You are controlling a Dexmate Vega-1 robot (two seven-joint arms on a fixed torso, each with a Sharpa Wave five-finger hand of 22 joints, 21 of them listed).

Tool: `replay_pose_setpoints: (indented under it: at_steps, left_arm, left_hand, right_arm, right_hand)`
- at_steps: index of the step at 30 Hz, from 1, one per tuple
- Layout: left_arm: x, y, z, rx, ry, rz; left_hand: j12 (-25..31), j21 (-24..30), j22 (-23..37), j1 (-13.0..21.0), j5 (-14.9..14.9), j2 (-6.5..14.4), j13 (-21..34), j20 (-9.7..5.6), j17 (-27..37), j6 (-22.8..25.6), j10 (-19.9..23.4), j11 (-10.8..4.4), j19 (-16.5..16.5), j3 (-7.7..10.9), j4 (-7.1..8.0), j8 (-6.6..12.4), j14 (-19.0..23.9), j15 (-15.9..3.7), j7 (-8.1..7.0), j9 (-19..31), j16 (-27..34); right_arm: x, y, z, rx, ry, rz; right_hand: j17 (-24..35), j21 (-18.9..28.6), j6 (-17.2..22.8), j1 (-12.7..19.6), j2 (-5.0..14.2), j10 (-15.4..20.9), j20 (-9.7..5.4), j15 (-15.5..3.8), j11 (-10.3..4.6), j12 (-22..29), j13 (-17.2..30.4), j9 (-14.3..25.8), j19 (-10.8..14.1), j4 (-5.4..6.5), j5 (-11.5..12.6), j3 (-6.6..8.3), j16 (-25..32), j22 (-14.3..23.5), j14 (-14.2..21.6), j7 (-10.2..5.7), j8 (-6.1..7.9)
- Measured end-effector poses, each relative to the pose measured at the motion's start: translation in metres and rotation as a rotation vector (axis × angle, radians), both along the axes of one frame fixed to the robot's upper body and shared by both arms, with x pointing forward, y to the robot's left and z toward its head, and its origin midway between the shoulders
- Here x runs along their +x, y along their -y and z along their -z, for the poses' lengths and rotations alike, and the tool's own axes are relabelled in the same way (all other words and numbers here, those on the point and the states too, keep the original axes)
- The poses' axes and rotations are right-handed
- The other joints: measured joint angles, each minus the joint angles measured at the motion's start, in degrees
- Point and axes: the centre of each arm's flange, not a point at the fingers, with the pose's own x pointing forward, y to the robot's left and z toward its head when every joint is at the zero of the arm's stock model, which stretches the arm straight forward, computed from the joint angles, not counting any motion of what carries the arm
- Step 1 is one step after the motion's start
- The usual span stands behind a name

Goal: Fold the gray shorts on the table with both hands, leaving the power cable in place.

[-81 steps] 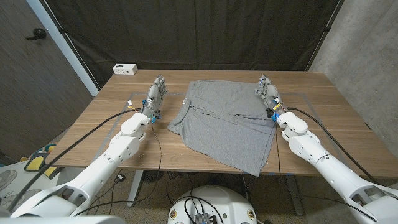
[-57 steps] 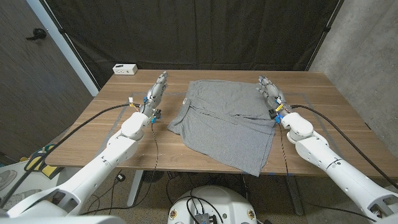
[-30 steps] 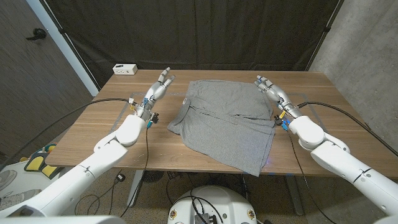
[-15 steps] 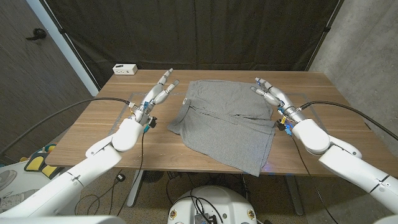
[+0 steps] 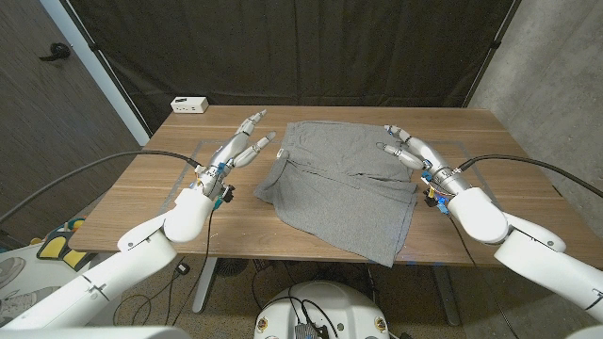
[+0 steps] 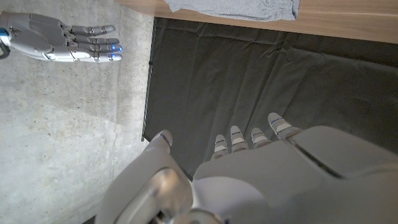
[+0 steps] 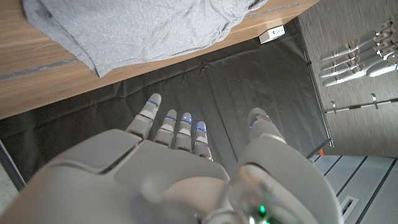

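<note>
The gray shorts (image 5: 339, 184) lie spread out on the middle of the wooden table, waistband at the left side and one leg reaching the near edge. My left hand (image 5: 243, 146) hovers just left of the waistband's far corner, fingers spread, holding nothing. My right hand (image 5: 407, 149) hovers at the right far corner of the shorts, fingers apart and empty. In the left wrist view my own hand (image 6: 249, 174) faces the shorts (image 6: 236, 7), with the right hand (image 6: 62, 43) opposite. In the right wrist view my hand (image 7: 186, 168) points toward the dark curtain, with the left hand (image 7: 367, 53) off to the right.
A white box (image 5: 189, 104) sits at the table's far left corner and appears again as the white box (image 7: 274, 31) in the right wrist view. Bare wood table (image 5: 490, 184) flanks the shorts on both sides. A dark curtain hangs behind the table.
Both hands have lifted from beside the shorts and swung inward toward their far corners. The shorts have not moved.
</note>
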Motion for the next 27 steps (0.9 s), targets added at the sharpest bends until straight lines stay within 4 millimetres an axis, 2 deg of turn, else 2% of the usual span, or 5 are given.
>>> replay_pose_setpoints:
  at_steps: [11,18,27]
  left_arm:
    - [-0.022,0.003,0.008,0.069,0.030,-0.069]
    - [-0.033,0.003,0.014,0.104,0.044,-0.113]
    - [-0.046,0.005,0.021,0.150,0.061,-0.160]
  left_hand:
    - [0.0,-0.2,0.0,0.5,-0.9,-0.5,0.0,1.03,0.0,0.3,0.9,-0.13,-0.2,0.04,-0.90,0.01,0.0,0.00,-0.30,0.0,0.0]
    - [0.4,-0.2,0.0,1.3,-1.3,-0.8,0.0,1.34,0.0,1.4,2.0,-0.18,0.1,0.06,-1.53,0.01,0.0,0.01,-0.57,0.0,0.0]
    - [0.4,-0.2,0.0,2.3,-1.8,-1.2,0.0,1.34,0.0,2.3,2.8,-0.29,0.1,0.24,-2.45,0.01,0.0,0.01,-0.84,0.0,0.0]
  right_arm:
    - [-0.021,-0.004,0.007,-0.085,0.008,0.058]
    - [-0.038,-0.010,0.014,-0.130,0.010,0.083]
    - [-0.053,-0.015,0.023,-0.180,0.011,0.123]
  right_hand:
    - [0.1,0.4,1.9,0.5,0.08,1.7,0.24,-0.30,0.13,0.0,0.0,0.0,1.5,-0.85,0.0,0.42,0.4,0.0,2.2,-0.51,0.23]
    - [0.1,0.4,4.2,1.0,0.16,3.2,0.08,-0.93,0.14,0.0,0.0,0.0,2.3,-1.08,-0.5,0.65,0.4,0.0,3.8,-0.89,0.66]
    - [0.3,0.4,5.1,1.6,0.68,4.0,0.07,-1.23,-0.30,0.0,0.0,0.0,2.9,-1.49,-0.5,1.07,0.7,0.0,4.1,-1.03,0.67]
